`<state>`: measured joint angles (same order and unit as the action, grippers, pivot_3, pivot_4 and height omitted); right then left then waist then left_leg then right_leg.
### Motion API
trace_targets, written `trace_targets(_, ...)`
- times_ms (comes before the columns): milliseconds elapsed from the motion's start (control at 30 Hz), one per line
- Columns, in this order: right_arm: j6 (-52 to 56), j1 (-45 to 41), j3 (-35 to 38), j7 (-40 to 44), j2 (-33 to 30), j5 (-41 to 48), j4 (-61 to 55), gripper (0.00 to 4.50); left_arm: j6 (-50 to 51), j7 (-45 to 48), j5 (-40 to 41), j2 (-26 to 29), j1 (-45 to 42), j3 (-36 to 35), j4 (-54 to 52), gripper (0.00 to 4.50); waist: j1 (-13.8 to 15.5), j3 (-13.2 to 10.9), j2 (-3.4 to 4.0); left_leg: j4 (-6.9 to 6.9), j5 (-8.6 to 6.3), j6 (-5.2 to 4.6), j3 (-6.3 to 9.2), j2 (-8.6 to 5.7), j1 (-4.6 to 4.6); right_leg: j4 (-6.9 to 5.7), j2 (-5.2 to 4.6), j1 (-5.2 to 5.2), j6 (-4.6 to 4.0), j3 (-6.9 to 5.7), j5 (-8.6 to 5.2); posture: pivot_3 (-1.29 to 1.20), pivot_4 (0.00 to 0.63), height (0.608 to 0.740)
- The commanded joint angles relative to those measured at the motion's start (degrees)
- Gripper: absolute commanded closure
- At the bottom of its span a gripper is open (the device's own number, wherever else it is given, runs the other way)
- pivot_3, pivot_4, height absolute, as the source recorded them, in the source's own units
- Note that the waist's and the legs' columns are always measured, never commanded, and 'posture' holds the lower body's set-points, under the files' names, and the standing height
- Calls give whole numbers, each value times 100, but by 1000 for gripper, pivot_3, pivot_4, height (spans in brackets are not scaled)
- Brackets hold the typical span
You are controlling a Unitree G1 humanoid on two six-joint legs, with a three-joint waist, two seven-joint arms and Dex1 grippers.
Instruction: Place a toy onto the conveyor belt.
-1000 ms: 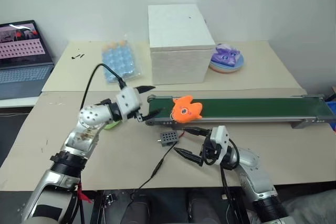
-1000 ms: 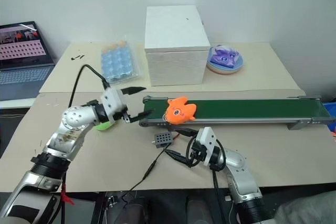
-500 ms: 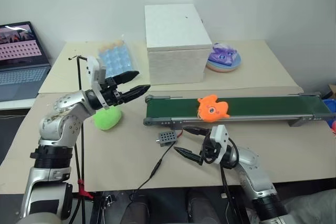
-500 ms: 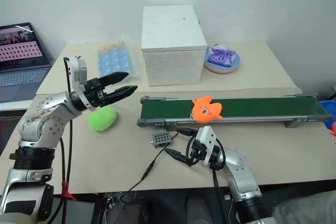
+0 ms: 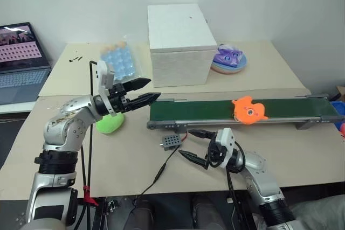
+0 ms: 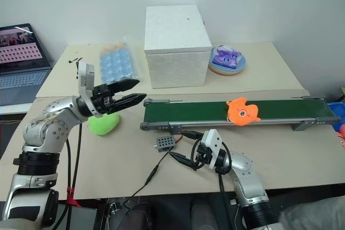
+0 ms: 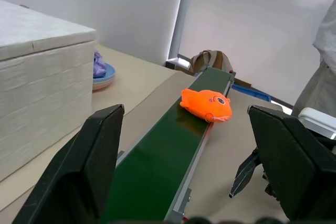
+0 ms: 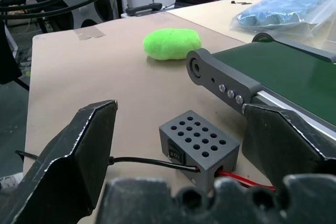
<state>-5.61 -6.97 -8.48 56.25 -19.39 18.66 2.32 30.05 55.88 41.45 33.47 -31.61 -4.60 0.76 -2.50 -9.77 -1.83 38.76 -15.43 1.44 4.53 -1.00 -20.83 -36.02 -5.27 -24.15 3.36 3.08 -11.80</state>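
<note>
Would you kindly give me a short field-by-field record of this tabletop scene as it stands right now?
toy: small orange fish-shaped soft toy, lying on the belt near its middle
belt: long dark green conveyor belt in a grey frame
left gripper: open, empty, raised near the belt's left end
right gripper: open, empty, by the small grey perforated switch box
other items: lime green rounded toy, white box, purple toy on a plate

No legible text or labels.

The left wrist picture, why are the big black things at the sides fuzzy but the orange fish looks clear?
In the left wrist view the left gripper sits too near the lens, so it blurs; the toy lies farther along the conveyor belt, in focus.
</note>
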Motion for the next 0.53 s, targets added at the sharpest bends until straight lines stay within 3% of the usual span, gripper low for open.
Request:
trace_targets(33,-127,-23,48,-12,-5,1,-100,0,-43,63,-49,-18,-146,-76,-174,482,2,0,0,0,0,0,0,0,0,0,0,0,0,0,0,0,150,740)
trace_targets(533,-110,-11,52,-17,-22,0,-115,0,-160,239,-335,-39,-124,9,-110,482,1,0,0,0,0,0,0,0,0,0,0,0,0,0,0,0,150,740)
